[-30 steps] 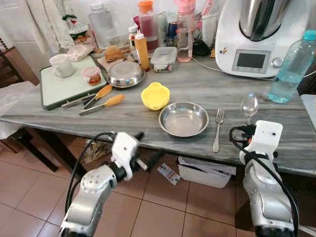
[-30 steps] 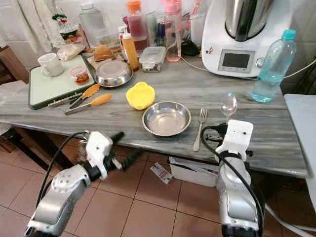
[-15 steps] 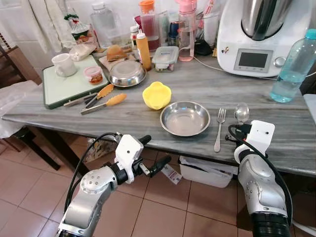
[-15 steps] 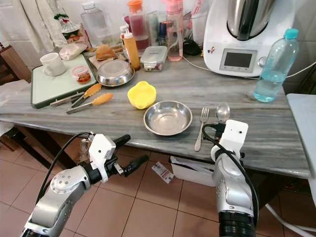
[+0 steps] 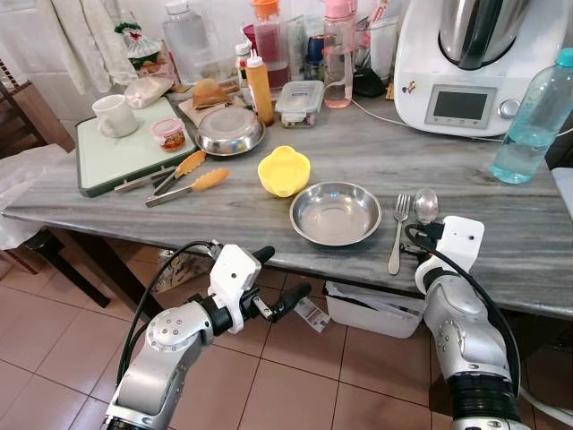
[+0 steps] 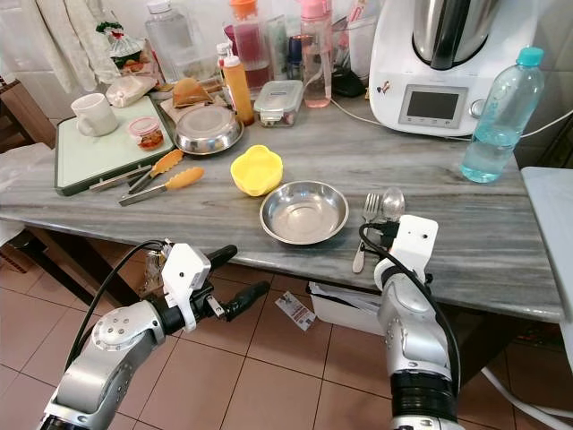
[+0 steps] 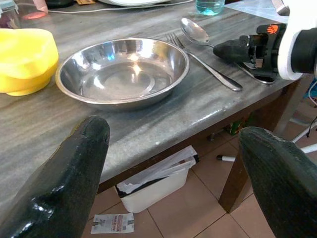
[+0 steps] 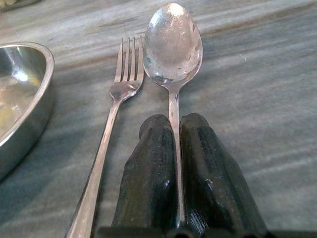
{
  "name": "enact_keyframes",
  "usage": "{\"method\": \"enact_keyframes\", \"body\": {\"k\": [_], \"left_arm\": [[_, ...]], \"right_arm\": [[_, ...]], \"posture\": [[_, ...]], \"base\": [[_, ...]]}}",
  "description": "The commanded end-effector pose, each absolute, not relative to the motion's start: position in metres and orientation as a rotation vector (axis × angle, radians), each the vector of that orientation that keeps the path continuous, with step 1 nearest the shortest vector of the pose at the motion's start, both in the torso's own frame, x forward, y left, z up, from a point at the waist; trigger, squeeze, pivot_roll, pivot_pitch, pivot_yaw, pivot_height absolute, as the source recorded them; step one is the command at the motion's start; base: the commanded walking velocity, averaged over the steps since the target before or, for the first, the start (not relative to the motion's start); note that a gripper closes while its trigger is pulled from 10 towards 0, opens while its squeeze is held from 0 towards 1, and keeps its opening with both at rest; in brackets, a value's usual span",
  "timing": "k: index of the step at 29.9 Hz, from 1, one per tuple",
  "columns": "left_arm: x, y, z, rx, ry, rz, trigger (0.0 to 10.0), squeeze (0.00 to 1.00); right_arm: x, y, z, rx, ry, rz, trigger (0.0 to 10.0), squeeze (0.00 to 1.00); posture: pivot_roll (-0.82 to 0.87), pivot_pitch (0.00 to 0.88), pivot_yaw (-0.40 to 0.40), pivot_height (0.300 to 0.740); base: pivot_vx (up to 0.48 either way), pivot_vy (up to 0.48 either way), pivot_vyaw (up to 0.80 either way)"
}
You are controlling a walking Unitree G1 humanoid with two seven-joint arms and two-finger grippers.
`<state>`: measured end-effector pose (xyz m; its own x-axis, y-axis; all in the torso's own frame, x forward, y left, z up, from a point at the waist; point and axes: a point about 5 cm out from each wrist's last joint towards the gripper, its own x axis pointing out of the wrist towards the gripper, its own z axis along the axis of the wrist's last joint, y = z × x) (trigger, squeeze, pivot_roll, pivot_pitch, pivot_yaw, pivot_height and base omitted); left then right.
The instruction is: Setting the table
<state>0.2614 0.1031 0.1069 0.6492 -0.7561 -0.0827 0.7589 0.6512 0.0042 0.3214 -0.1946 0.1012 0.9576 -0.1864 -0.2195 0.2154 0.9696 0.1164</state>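
A steel bowl (image 5: 336, 213) stands near the front edge of the grey marble table (image 5: 466, 161). A fork (image 5: 397, 231) lies just right of it, tines pointing away from me. My right gripper (image 5: 415, 236) is shut on the handle of a spoon (image 8: 172, 44). The spoon is held low at the tabletop, parallel to the fork (image 8: 119, 96) and close on its right. My left gripper (image 5: 282, 276) hangs open and holds nothing, in front of the table's front edge, left of the bowl (image 7: 121, 69).
A yellow bowl (image 5: 284, 170) sits behind the steel bowl. Orange-handled tongs (image 5: 190, 179), a green tray (image 5: 125, 161) with a mug and a second steel bowl (image 5: 229, 130) are at left. Bottles, a white kitchen machine (image 5: 466, 63) and a water bottle (image 5: 533, 121) line the back. A white bin (image 5: 376, 313) sits under the table.
My right gripper has brought the spoon down and to the left, from raised above the table to beside the fork. The left arm shifted slightly, then held still.
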Motion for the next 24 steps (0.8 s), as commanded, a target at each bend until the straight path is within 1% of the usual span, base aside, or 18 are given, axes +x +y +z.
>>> {"method": "enact_keyframes", "body": {"k": [1, 17, 18, 19, 20, 21, 22, 24], "left_arm": [[0.261, 0.104, 0.109, 0.051, 0.074, -0.867, 10.0, 0.00], [0.258, 0.100, 0.107, 0.053, 0.098, -0.894, 10.0, 0.00], [0.258, 0.100, 0.107, 0.054, 0.099, -0.895, 10.0, 0.00], [0.258, 0.100, 0.107, 0.054, 0.099, -0.895, 10.0, 0.00], [0.258, 0.099, 0.108, 0.056, 0.099, -0.896, 10.0, 0.00], [0.259, 0.099, 0.108, 0.057, 0.099, -0.896, 10.0, 0.00], [0.259, 0.099, 0.108, 0.058, 0.099, -0.897, 10.0, 0.00], [0.259, 0.099, 0.109, 0.058, 0.100, -0.897, 10.0, 0.00]], "right_arm": [[0.320, -0.193, 0.092, 0.168, 0.255, -0.223, 10.0, 0.00], [0.313, -0.202, 0.086, 0.206, 0.309, -0.275, 10.0, 0.00], [0.313, -0.203, 0.086, 0.205, 0.313, -0.278, 10.0, 0.60], [0.313, -0.204, 0.085, 0.205, 0.315, -0.280, 10.0, 0.60], [0.312, -0.204, 0.085, 0.206, 0.318, -0.282, 10.0, 0.83], [0.312, -0.205, 0.085, 0.206, 0.319, -0.282, 10.0, 0.84], [0.312, -0.205, 0.085, 0.210, 0.322, -0.284, 10.0, 1.00], [0.312, -0.206, 0.085, 0.212, 0.323, -0.284, 10.0, 1.00]], "posture": [[-0.07, 0.057, 0.110, 0.740], [-0.08, 0.054, 0.115, 0.740], [-0.08, 0.054, 0.115, 0.740], [-0.08, 0.054, 0.115, 0.740], [-0.08, 0.053, 0.114, 0.740], [-0.08, 0.052, 0.115, 0.740], [-0.08, 0.052, 0.115, 0.740], [-0.08, 0.051, 0.114, 0.740]], "base": [[0.000, 0.000, 0.00], [0.000, 0.000, 0.00], [0.000, 0.000, 0.00], [0.000, 0.000, 0.00], [0.000, 0.000, 0.00], [0.000, 0.000, 0.00], [0.000, 0.000, 0.00], [0.000, 0.000, 0.00]]}}
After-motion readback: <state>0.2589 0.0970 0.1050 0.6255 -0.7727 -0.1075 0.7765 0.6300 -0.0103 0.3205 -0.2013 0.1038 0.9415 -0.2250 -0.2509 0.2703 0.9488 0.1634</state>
